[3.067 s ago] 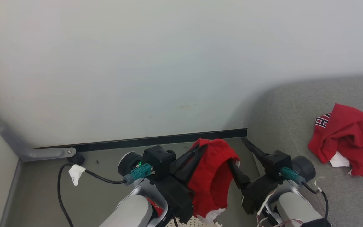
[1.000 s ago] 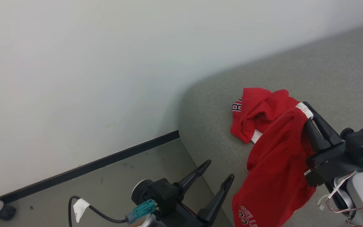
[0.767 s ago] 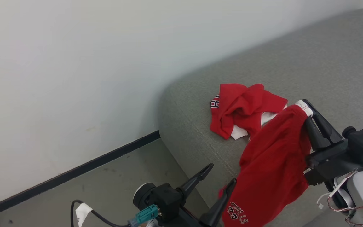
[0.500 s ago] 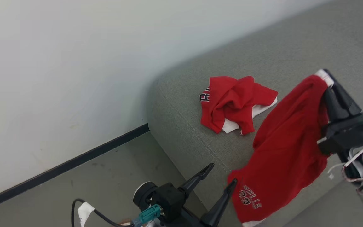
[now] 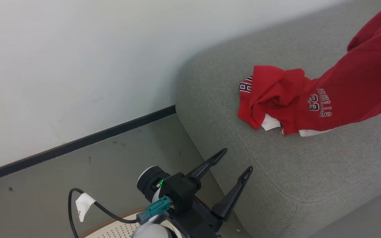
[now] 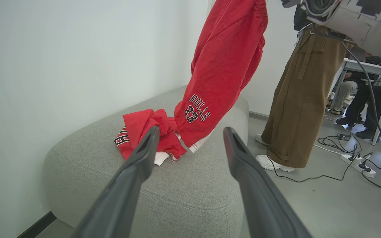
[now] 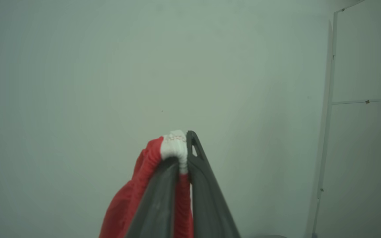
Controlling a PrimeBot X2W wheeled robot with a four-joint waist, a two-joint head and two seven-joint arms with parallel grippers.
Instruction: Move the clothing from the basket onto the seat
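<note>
Placement of a garment: your right end effector (image 7: pixel 182 155) is clamped on the white part of the waist of the hanging garment (image 5: pixel 359 89), whose lower hem appears to touch the seat (image 5: pixel 309 165) just beside the crumpled garment (image 5: pixel 270 96). Lower the arm until the cloth piles up well inside the cushion's rounded edge, then part the fingers; a high release risks a slide to the floor. Your left end effector (image 5: pixel 237 159) is spread wide and empty, near the basket (image 5: pixel 104 224). Cloth: soft, bright red, with black-and-white lettering near the hem.
</note>
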